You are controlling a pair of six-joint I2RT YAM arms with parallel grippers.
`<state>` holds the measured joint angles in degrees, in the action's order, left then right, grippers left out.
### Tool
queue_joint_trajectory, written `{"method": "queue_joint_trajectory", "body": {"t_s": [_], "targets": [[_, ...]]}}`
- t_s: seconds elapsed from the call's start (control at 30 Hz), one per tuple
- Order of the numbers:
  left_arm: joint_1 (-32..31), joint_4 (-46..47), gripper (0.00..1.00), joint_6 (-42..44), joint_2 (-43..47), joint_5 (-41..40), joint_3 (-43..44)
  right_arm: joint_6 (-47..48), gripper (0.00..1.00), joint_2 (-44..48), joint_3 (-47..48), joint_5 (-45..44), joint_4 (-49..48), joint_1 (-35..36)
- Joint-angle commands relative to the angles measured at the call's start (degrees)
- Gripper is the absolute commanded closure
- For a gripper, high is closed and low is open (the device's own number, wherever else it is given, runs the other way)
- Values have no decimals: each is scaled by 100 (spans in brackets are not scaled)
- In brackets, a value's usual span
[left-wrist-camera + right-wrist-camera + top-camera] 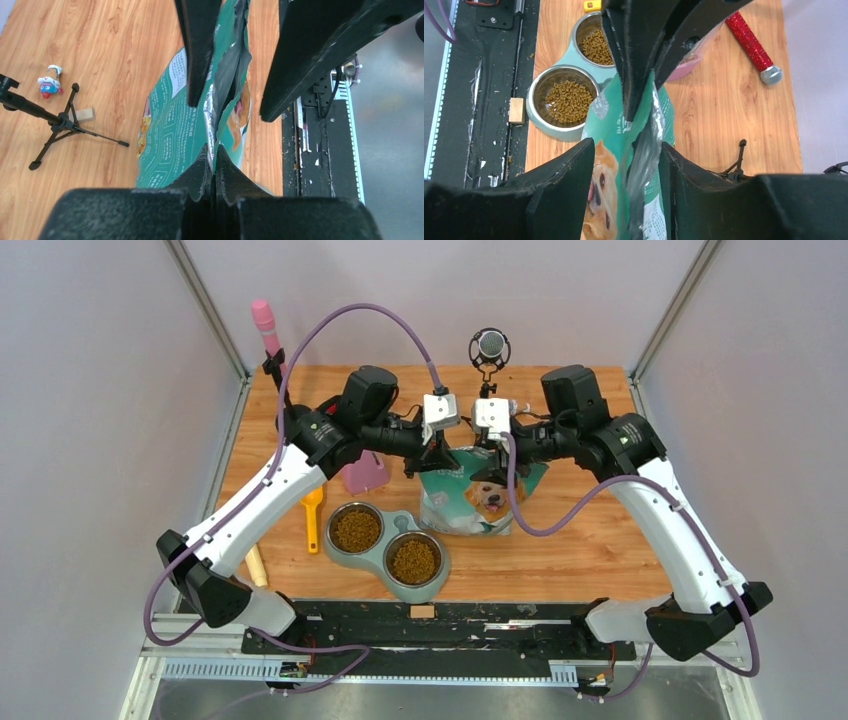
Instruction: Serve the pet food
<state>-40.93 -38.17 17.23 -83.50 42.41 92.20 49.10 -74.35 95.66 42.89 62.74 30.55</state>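
Pinching the bag (470, 502), left gripper (214, 156) holds; right gripper (626, 150) stands parted.

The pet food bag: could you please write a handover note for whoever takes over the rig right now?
Left gripper: shut on the torn top edge of the teal-and-silver foil bag picturing a golden dog.
Right gripper: open, straddling that edge.
Bag stands upright behind the teal two-bowl feeder.
Done: small brown kibble pellets in both steel bowls.
To do: likely release the bag, retract arms.
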Motion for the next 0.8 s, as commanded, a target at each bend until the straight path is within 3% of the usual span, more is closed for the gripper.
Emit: {"method": "queue_joint_trajectory", "body": {"t_s": [0.0, 0.07, 0.1, 0.33, 0.47, 0.57, 0.6, 0.67, 0.77], "targets": [[-70, 612, 100, 88, 545, 281, 22, -131, 57, -211, 278, -111, -232, 114], [-87, 662, 100, 100, 581, 223, 10, -145, 94, -260, 307, -131, -223, 148], [-89, 688, 100, 75, 585, 173, 13, -170, 100, -270, 317, -135, -227, 154], [-99, 714, 100, 39, 627, -61, -13, -401, 99, -177, 339, -112, -381, 201], [-108, 769, 100, -10, 610, -27, -3, -511, 76, -152, 244, -182, -645, 376], [-124, 784, 100, -42, 614, -18, 1, -565, 71, -266, 272, -367, -717, 581], [-125, 776, 100, -39, 619, -19, -4, -579, 77, -325, 307, -453, -720, 630], [-126, 754, 100, -1, 631, -49, -20, -650, 100, -443, 397, -618, -721, 695], [-129, 669, 100, 59, 661, -191, -46, -706, 100, -482, 456, -685, -701, 699]]}}
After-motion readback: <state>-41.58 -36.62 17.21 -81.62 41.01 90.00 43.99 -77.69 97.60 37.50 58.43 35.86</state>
